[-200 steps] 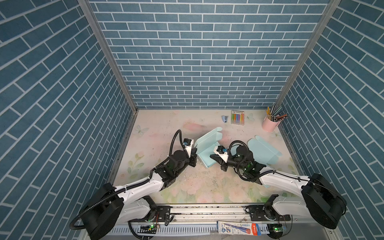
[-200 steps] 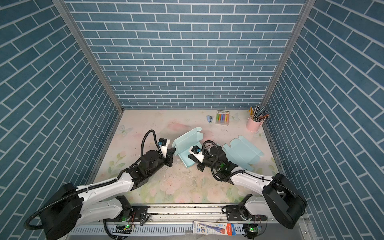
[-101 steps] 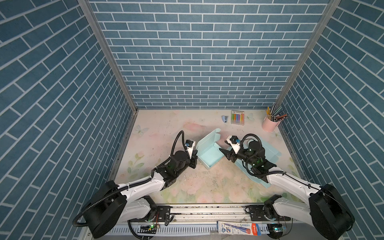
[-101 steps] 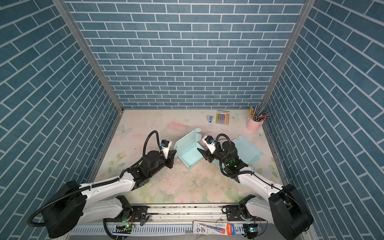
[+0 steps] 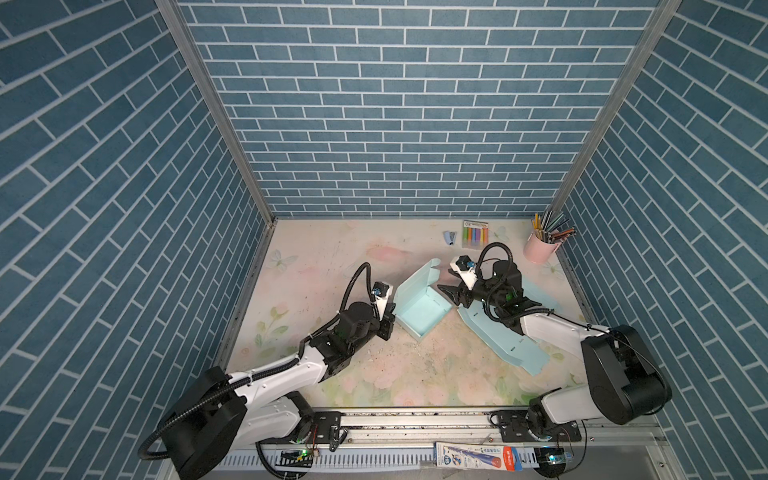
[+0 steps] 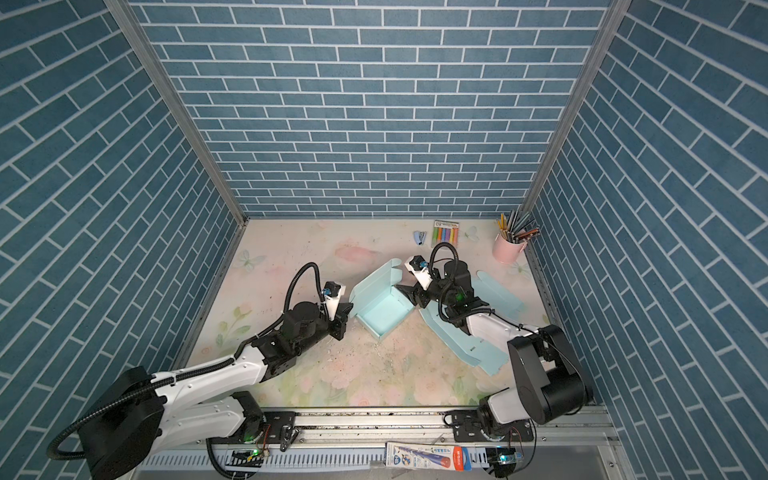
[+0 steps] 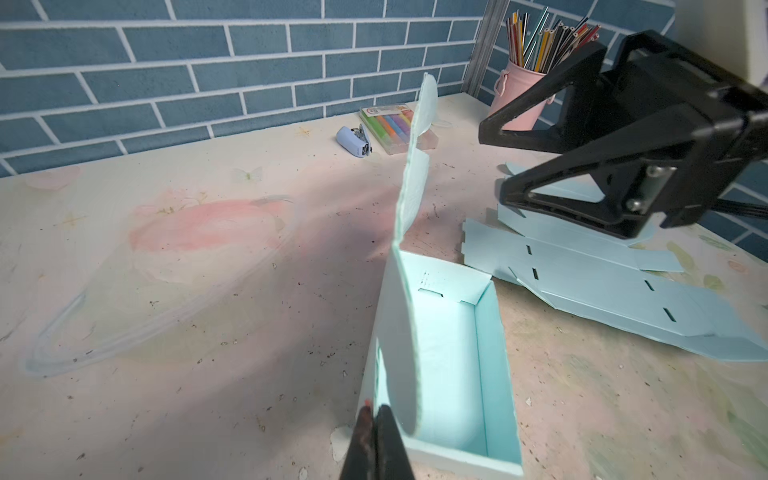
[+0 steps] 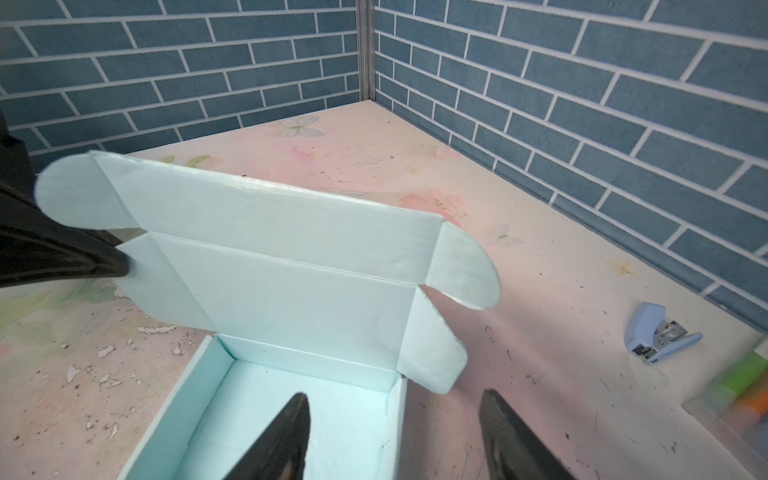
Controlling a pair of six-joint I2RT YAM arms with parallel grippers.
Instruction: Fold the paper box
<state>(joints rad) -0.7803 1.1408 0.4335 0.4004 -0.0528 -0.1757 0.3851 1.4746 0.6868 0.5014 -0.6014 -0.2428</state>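
Entry: light-blue paper box (image 5: pixel 422 309), mid-tabletop (image 5: pixel 332 257), tray open. Its lid (image 8: pixel 282 257) stands nearly upright along the long hinge.

We list the left claw (image 7: pixel 376 432) as pinched shut at the lid's end flap; we cannot confirm a grip.

The right claw (image 8: pixel 395 395) is spread wide, hovering clear of the tray wall and facing the lid.

The right wrist view shows the lid's inner face; the left wrist view sees it edge-on.
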